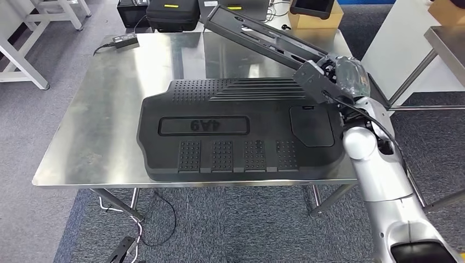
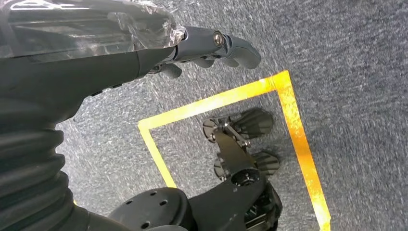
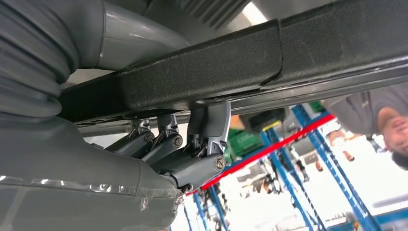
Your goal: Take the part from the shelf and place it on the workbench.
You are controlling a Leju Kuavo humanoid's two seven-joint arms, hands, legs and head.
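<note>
One long black part (image 1: 263, 34) is clamped at its near end by the right hand (image 1: 329, 74), fingers (image 3: 168, 144) curled around its edge, slanting over the steel workbench (image 1: 98, 115) and not yet down. Risk: end grip on a long lever, it may twist or slip. Big black panel (image 1: 236, 129) hogs the surface, so the part could land on it. Left hand (image 2: 211, 45) hangs empty above the floor, fingers loosely curled.
</note>
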